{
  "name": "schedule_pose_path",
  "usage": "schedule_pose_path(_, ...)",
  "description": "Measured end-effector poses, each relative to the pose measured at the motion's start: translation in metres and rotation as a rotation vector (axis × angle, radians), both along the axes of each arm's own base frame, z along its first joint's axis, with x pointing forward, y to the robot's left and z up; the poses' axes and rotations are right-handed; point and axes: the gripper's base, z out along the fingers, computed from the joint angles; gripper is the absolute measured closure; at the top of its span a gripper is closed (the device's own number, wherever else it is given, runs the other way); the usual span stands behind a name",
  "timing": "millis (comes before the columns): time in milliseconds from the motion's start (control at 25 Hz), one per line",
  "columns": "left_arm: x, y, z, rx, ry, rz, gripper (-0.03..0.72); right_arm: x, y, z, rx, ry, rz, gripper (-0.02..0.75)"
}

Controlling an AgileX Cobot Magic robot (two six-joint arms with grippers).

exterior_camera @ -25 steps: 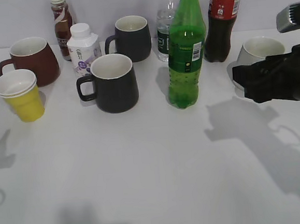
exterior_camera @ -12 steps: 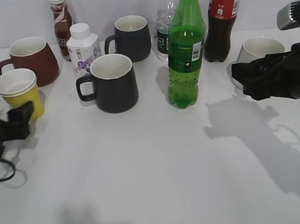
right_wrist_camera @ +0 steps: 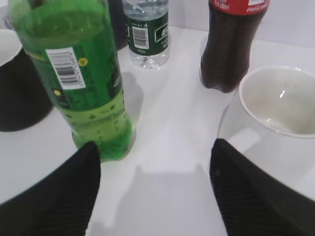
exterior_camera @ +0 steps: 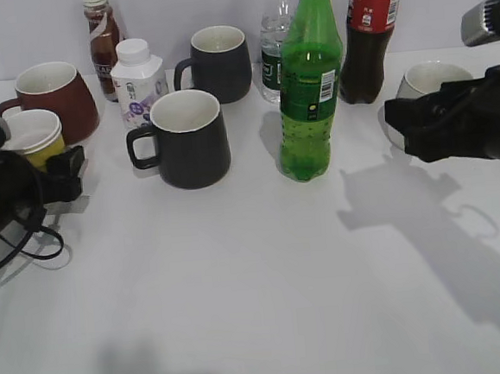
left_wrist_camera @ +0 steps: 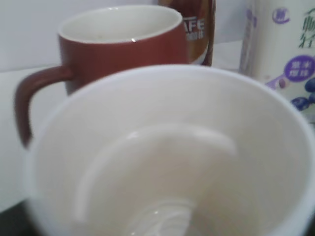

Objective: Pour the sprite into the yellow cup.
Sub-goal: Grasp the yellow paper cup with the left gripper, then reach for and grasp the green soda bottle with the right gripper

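Note:
The sprite (exterior_camera: 311, 87), a tall green bottle with its cap on, stands upright at the table's middle back; it also shows at the left of the right wrist view (right_wrist_camera: 74, 73). My right gripper (exterior_camera: 397, 128) is open and empty to the bottle's right, apart from it, its fingers spread in the right wrist view (right_wrist_camera: 155, 191). The yellow cup (exterior_camera: 46, 149) stands at the far left. My left gripper (exterior_camera: 41, 169) has a finger on each side of it. The cup's white inside (left_wrist_camera: 162, 147) fills the left wrist view and hides the jaws.
A dark red mug (exterior_camera: 57, 102) stands just behind the cup. A white milk bottle (exterior_camera: 138, 83), a coffee bottle (exterior_camera: 103, 43) and two black mugs (exterior_camera: 186, 140) stand nearby. A water bottle (exterior_camera: 275, 46), cola bottle (exterior_camera: 368, 39) and white mug (exterior_camera: 432, 77) stand at the back right.
My left arm came in from the left edge and moved down to the yellow cup, now straddling it. My right gripper has risen slightly.

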Motion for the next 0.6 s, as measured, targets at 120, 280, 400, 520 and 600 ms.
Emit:
schedule_pose_path(120, 0.005, -0.001, -0.005, 0.002, 0.01, -0.004, 0.116, 0.0, 0.001, 0.002, -0.013, -0.028, 0.015, 0.217)
schedule_pose_path(280, 0.007, -0.002, -0.006, 0.002, 0.008, -0.006, 0.235, 0.001, 0.003, 0.007, -0.017, -0.096, 0.046, 0.217)
schedule_pose_path(400, 0.007, -0.002, -0.006, 0.001, 0.002, -0.008, 0.27, 0.002, 0.008, 0.006, -0.009, -0.109, 0.089, 0.217)
schedule_pose_path(520, 0.001, -0.002, -0.003, -0.001, -0.019, -0.021, 0.27, 0.004, 0.015, -0.002, 0.008, -0.096, 0.142, 0.211)
schedule_pose_path(600, -0.009, -0.002, 0.002, -0.006, -0.048, -0.035, 0.27, 0.007, 0.019, -0.007, 0.021, -0.102, 0.173, 0.18)
